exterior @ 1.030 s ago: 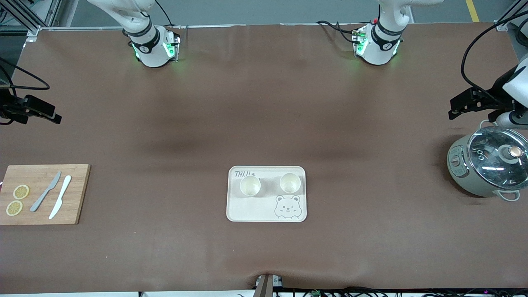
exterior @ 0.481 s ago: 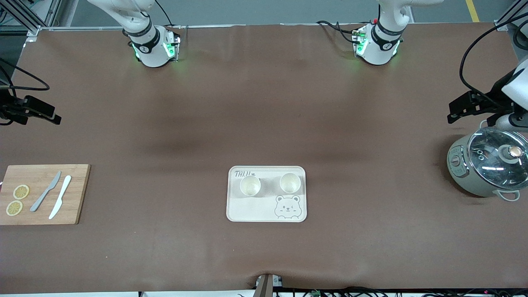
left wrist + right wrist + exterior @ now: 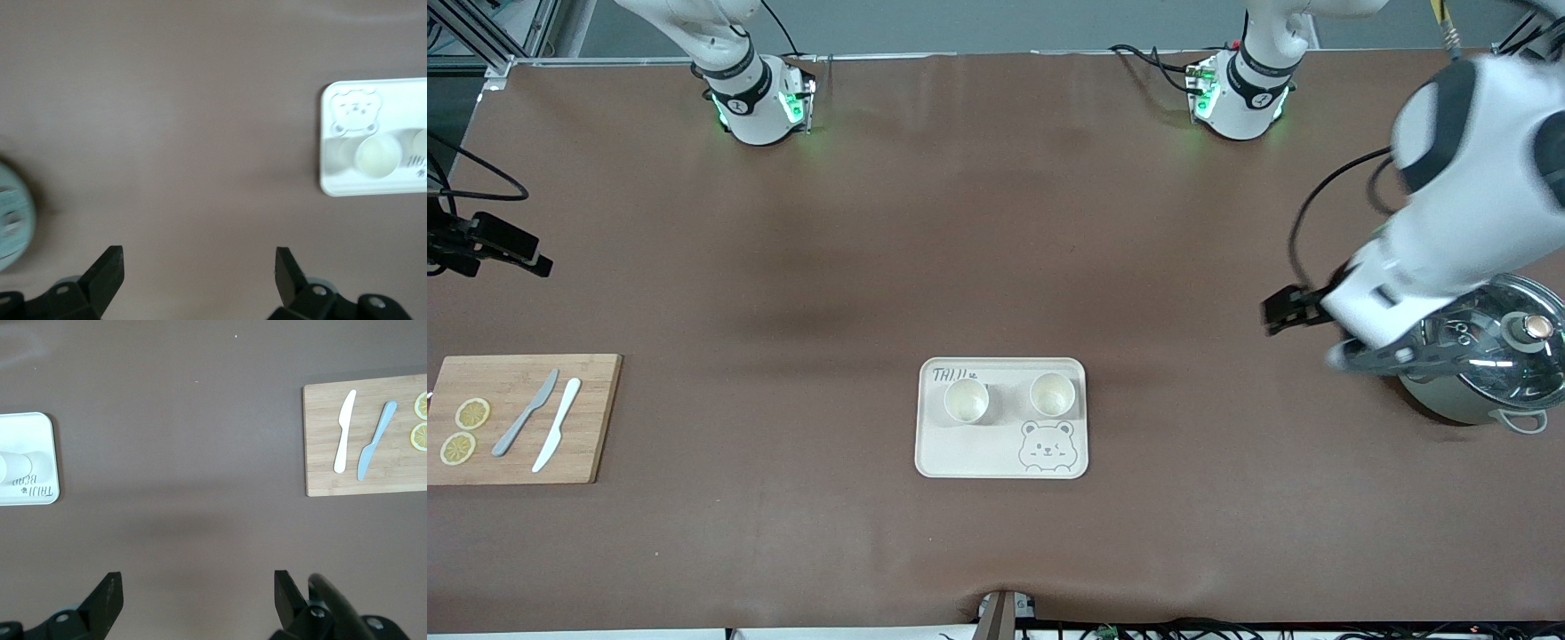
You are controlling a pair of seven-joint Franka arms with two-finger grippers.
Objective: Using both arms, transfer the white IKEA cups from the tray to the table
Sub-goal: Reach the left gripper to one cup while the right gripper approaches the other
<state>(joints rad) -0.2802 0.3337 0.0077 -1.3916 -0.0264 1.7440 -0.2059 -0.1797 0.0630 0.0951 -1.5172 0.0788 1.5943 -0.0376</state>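
Note:
Two white IKEA cups stand upright on the cream bear-printed tray [image 3: 969, 453] near the table's middle. One cup [image 3: 966, 400] is toward the right arm's end, the other cup [image 3: 1051, 395] toward the left arm's end. My left gripper [image 3: 1289, 311] is open and empty, in the air over bare table beside the pot. The left wrist view [image 3: 199, 257] shows the tray [image 3: 400, 100] and a cup [image 3: 377, 157] well away from it. My right gripper [image 3: 511, 244] is open and empty over the table's right-arm end. The right wrist view [image 3: 199, 580] shows the tray's edge [image 3: 30, 427] far off.
A wooden cutting board [image 3: 591, 418] with two knives and two lemon slices lies at the right arm's end and shows in the right wrist view [image 3: 320, 440]. A grey pot with a glass lid [image 3: 1485, 356] stands at the left arm's end, partly under the left arm.
The left arm has swung in from the table's edge toward the middle, its gripper now over bare table beside the pot. The right gripper has barely shifted. The cups and tray have not moved.

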